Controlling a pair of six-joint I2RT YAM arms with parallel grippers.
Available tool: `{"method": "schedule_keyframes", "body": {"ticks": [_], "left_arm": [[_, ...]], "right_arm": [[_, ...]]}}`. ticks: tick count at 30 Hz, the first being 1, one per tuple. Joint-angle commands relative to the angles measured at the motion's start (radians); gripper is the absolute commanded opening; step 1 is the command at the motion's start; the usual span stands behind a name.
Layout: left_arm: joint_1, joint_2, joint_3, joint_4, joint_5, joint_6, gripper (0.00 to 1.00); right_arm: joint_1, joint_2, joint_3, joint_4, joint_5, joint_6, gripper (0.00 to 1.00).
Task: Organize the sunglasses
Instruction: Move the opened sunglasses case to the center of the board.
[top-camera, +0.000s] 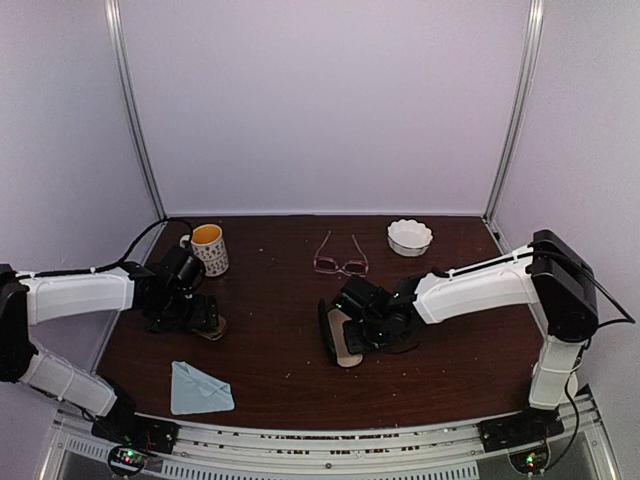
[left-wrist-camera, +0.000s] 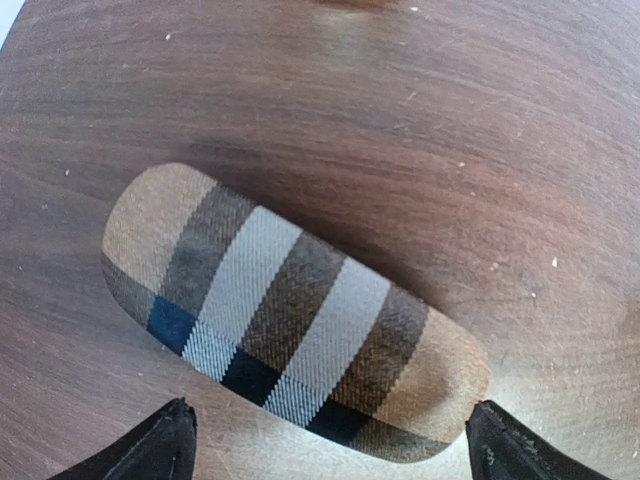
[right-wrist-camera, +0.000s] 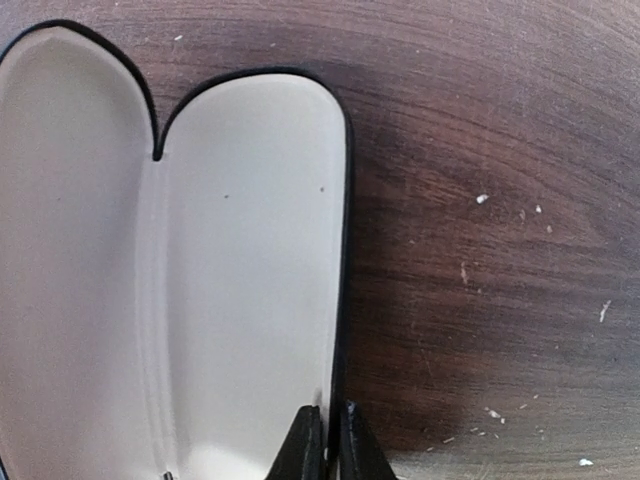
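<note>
From the top camera I see one pair of glasses, the pink-framed glasses (top-camera: 340, 264), lying on the bench (top-camera: 270, 300) a little back of centre. They are at about 12 o'clock from the open black case (top-camera: 343, 345) and clear of it. Their arms are unfolded and point away toward 12 o'clock, and neither arm touches them.

My right gripper (right-wrist-camera: 325, 445) has its fingers pressed together on the thin right-hand rim of the black case, which lies open with its cream lining facing up. The lining in view holds nothing.

My left gripper (left-wrist-camera: 325, 460) sits low over the plaid case (left-wrist-camera: 290, 320) at the 9 o'clock side of the bench. Its two fingertips (left-wrist-camera: 150, 450) are spread wide, one by the right end of the closed case, the other off its near long side. I cannot tell whether they touch it.

A mug (top-camera: 208, 248) stands at 12 o'clock from the left gripper. A white bowl (top-camera: 410, 237) is at 1 o'clock on the bench, and a folded blue cloth (top-camera: 200, 388) lies at 7 o'clock near the front edge.
</note>
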Motion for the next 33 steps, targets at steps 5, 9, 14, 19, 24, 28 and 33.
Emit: {"method": "schedule_keyframes", "body": {"ticks": [5,9,14,19,24,28,33], "left_arm": [[0.008,0.098,0.029,0.061,-0.012,-0.05,0.98],[0.008,0.115,0.034,0.123,0.016,0.0,0.98],[0.008,0.17,0.097,0.106,0.035,0.09,0.98],[0.007,0.201,0.097,0.103,0.058,0.132,0.98],[0.008,0.253,0.1,0.141,0.131,0.242,0.98],[0.007,0.288,0.102,0.21,0.246,0.319,0.93],[0.005,0.304,0.116,0.251,0.391,0.376,0.82]], "right_arm": [[-0.004,0.018,-0.023,0.04,-0.03,-0.018,0.08],[-0.004,0.012,-0.035,0.051,-0.036,-0.02,0.07],[-0.003,0.012,-0.045,0.076,-0.058,-0.031,0.05],[-0.003,0.011,-0.044,0.093,-0.077,-0.044,0.04],[-0.002,0.017,-0.039,0.111,-0.098,-0.047,0.02],[-0.002,0.032,-0.009,0.113,-0.121,-0.051,0.0],[-0.004,0.052,0.028,0.095,-0.121,-0.016,0.0]]}}
